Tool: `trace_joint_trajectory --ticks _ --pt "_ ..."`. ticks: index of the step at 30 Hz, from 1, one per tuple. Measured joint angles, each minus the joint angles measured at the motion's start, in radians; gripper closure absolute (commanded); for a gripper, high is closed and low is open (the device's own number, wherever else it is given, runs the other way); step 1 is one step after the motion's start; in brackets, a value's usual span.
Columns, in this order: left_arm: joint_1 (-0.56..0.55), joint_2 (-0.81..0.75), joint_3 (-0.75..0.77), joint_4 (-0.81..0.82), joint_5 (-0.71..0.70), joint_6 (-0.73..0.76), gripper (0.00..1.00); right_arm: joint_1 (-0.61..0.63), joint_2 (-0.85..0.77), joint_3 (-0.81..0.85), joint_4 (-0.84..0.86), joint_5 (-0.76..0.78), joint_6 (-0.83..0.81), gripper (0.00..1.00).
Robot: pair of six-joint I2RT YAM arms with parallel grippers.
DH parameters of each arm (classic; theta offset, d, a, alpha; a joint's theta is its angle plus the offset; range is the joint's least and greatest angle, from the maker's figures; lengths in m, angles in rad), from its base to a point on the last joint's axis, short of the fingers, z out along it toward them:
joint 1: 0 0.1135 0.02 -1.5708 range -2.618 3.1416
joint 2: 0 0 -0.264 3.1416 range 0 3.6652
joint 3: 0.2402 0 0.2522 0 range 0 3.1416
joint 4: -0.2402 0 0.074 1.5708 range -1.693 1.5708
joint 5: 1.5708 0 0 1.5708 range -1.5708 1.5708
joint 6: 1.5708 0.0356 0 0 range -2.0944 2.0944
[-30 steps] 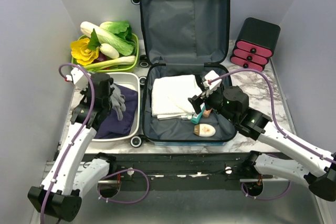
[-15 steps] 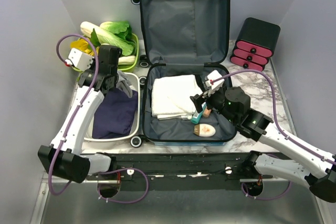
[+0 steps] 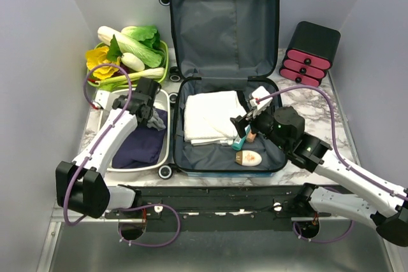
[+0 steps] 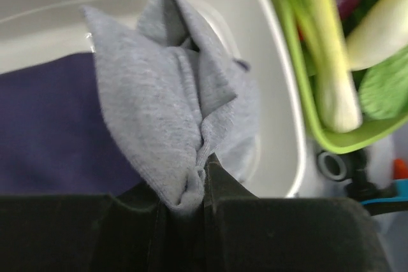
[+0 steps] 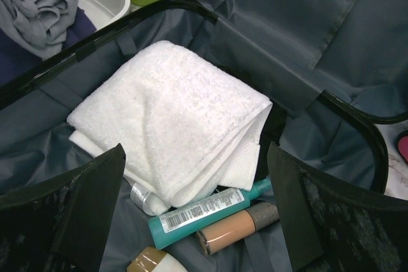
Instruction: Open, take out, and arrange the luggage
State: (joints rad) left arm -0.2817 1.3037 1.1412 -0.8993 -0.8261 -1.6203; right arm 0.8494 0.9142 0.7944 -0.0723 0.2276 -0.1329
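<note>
Open luggage (image 3: 226, 30), soft contents.
Limp cloth (image 4: 159, 106) is clamped in left fingers (image 4: 255, 234); towel (image 5: 172, 113) between spread right fingers (image 5: 70, 214), best pinched at its fold.

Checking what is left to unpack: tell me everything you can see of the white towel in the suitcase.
The white towel looks like thick, nubbly terry cloth, folded into a roughly rectangular stack with several layers showing at its near edge. It lies flat on the grey lining in the left part of the luggage's lower half, filling most of that side. A teal tube and a small silvery cap lie against or partly under its near edge. Nothing grips it.
</note>
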Motion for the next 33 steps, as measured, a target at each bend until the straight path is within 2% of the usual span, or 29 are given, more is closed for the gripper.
trace_joint_trajectory --ticks 10,11,12,13,14,17,19,20,22,29,33 --pt "-0.158 -0.085 -0.166 -0.196 -0.004 -0.291 1.0 0.0 0.022 0.0 0.001 -0.037 0.002 0.0" --pt "-0.168 -0.097 -0.18 -0.209 -0.003 -0.304 0.95 0.0 0.023 0.0 0.001 -0.038 0.002 0.0" --pt "-0.178 -0.107 -0.197 -0.218 -0.001 -0.317 0.85 0.0 0.024 0.0 0.001 -0.039 0.003 0.0" --pt "-0.185 -0.114 -0.215 -0.232 0.003 -0.325 0.71 0.0 0.026 0.0 0.001 -0.039 0.003 0.0" --pt "-0.19 -0.119 -0.23 -0.236 0.009 -0.332 0.5 0.0 0.026 0.0 0.001 -0.039 0.005 0.0" --pt "-0.212 -0.14 -0.293 -0.243 0.038 -0.346 0.26 0.0 0.027 0.0 0.001 -0.04 0.008 0.0" --pt "-0.227 -0.159 -0.321 -0.237 0.063 -0.344 0.16 0.0 0.028 0.0 0.001 -0.042 0.01 0.0" --pt "-0.234 -0.169 -0.331 -0.232 0.073 -0.341 0.05 0.0 0.029 0.0 0.001 -0.043 0.01 0.0" --pt "-0.256 -0.199 -0.344 -0.219 0.098 -0.325 0.01 0.0 0.032 0.0 0.001 -0.047 0.012 0.0" --pt "-0.32 -0.341 -0.347 -0.201 0.155 -0.252 0.01 0.0 0.04 0.0 0.0 -0.064 0.017 0.0" --pt "-0.334 -0.484 -0.31 -0.199 0.169 -0.132 0.01 0.0 0.042 0.0 0.0 -0.064 0.025 0.0"
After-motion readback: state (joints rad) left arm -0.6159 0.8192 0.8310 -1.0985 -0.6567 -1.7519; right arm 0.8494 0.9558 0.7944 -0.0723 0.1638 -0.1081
